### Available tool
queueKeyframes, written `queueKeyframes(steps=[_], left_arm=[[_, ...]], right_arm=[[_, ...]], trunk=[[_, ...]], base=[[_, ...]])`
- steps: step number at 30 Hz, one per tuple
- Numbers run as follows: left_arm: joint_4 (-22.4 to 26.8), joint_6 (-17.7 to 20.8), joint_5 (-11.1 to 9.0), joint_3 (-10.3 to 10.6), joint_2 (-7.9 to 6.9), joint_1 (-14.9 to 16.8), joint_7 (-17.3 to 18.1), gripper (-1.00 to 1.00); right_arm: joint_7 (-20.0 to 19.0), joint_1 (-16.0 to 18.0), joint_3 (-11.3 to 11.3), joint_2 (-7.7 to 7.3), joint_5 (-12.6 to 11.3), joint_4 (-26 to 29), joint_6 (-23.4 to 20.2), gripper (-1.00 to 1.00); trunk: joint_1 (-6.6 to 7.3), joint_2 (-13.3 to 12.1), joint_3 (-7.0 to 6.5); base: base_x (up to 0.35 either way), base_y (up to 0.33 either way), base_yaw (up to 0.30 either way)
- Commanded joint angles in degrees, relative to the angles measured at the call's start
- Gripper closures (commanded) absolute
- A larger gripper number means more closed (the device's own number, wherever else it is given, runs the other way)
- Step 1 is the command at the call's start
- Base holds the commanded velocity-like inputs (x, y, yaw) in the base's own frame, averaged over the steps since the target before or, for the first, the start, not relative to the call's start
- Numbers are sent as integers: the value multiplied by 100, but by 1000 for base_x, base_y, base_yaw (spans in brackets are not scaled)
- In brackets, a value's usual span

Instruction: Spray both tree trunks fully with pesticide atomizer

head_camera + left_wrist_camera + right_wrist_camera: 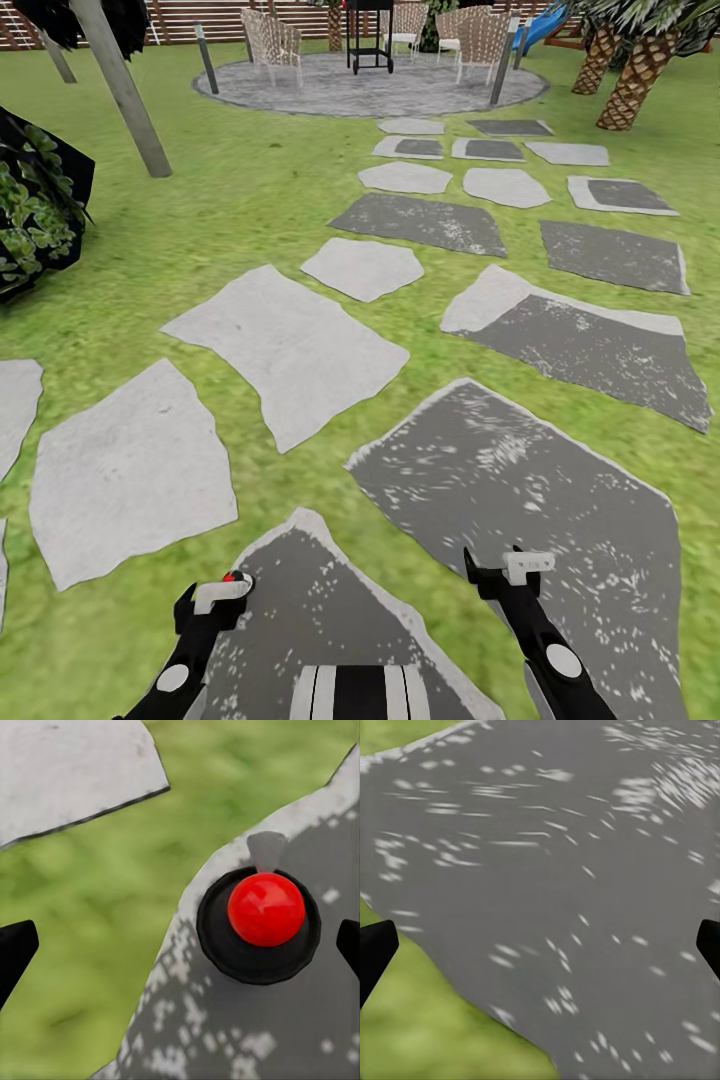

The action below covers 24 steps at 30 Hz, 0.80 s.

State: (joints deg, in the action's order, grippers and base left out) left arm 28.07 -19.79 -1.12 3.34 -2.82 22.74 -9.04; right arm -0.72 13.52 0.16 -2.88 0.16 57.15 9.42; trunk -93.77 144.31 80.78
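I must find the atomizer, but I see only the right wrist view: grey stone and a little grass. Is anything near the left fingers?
Observer: Yes. In the left wrist view a red knob on a black base stands near the edge of a dark stone. It may be the atomizer's top; I cannot be sure.
Operator: Are those fingers shut on it?
Observer: No. The left fingers are wide apart, and the knob shows between them, nearer to one.
Operator: What lies ahead?
Observer: In the head view, stepping stones lead over the grass to a round patio with chairs.
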Motion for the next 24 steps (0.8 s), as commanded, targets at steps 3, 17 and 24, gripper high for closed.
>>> queueKeyframes(steps=[3,17,24], left_arm=[[-4,-16,-11,35,5,3,-43,-100],[14,-25,-11,35,1,2,-37,-100],[2,-21,-11,42,2,2,-37,-100]], right_arm=[[-7,2,1,-2,1,-2,16,-100],[-7,2,2,-1,1,1,14,-100],[-7,2,1,-2,1,-9,16,-100]], trunk=[[1,1,2],[1,1,-4],[-12,8,107]], base=[[1,1,-110],[0,0,-56],[0,0,0]])
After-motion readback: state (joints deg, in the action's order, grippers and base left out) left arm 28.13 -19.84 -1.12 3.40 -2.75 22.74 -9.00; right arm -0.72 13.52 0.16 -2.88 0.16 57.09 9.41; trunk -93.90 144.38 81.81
